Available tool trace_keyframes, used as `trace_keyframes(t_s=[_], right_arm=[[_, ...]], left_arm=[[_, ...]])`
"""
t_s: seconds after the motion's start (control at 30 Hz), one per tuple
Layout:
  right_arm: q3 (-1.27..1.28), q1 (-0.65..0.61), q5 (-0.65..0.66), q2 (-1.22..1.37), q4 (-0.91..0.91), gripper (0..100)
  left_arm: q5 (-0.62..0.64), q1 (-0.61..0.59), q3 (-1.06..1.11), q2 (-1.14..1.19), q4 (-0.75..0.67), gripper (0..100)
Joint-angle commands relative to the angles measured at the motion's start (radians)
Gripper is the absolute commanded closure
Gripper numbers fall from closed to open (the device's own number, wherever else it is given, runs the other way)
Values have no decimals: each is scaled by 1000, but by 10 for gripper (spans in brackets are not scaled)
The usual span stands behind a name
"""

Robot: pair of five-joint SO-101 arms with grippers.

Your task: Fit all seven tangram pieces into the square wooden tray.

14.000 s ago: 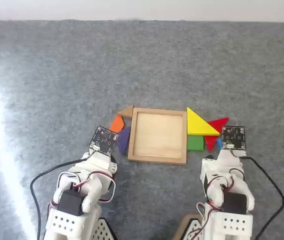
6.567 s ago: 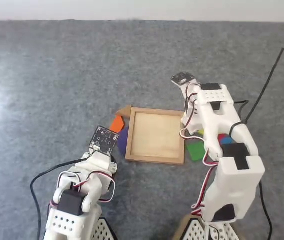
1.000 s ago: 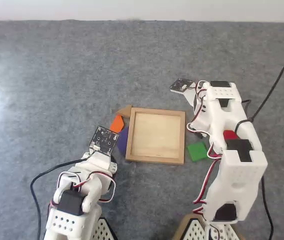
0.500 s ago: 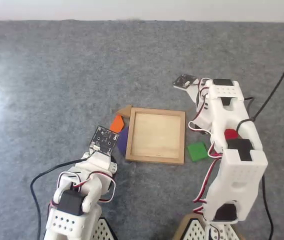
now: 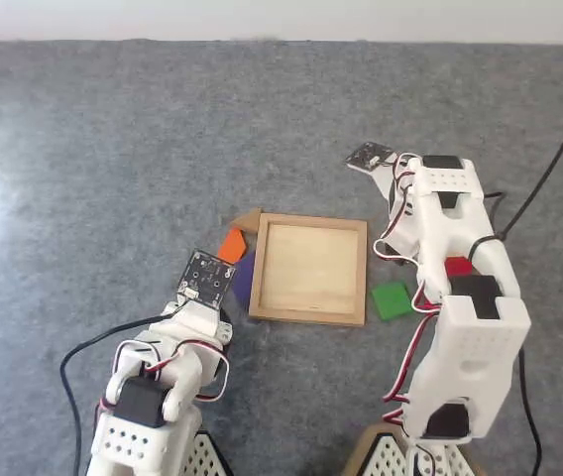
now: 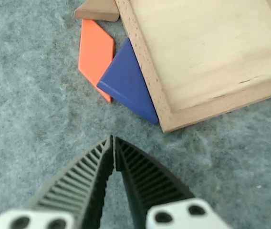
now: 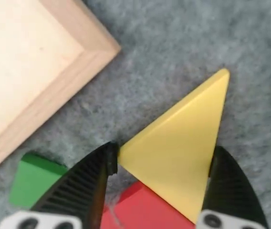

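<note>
The square wooden tray [image 5: 309, 315] lies in the middle with nothing in it. In the right wrist view my right gripper [image 7: 163, 153] is shut on the yellow triangle [image 7: 178, 129], one finger on each side, beside the tray's corner [image 7: 73, 71]. A red piece [image 7: 145, 210] lies partly under the yellow one, and a green piece [image 7: 28, 181] lies near the tray. The right arm [image 5: 440, 213] hides the yellow triangle from above. My left gripper [image 6: 112, 140] is shut on nothing, just short of the blue piece [image 6: 126, 81] and orange piece [image 6: 95, 50].
A plain wooden triangle [image 5: 250, 220] touches the tray's far left corner. The green square [image 5: 391, 299] and red piece [image 5: 457, 266] lie right of the tray. The left arm [image 5: 177, 347] is folded at the front left. Grey felt stretches open beyond the tray.
The right arm came out from its folded pose over the yellow triangle. In the last second its wrist shifted slightly farther away and to the right. The left arm has not moved.
</note>
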Motion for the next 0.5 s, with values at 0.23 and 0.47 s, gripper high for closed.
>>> trace_keyframes(t_s=[0.23,0.47], right_arm=[[-72,-39,-103,-185,165,786],[-72,-179,-167,-291,200,786]], left_arm=[[-6,-3,-13,-20,3,985],[-6,-3,-13,-20,3,985]])
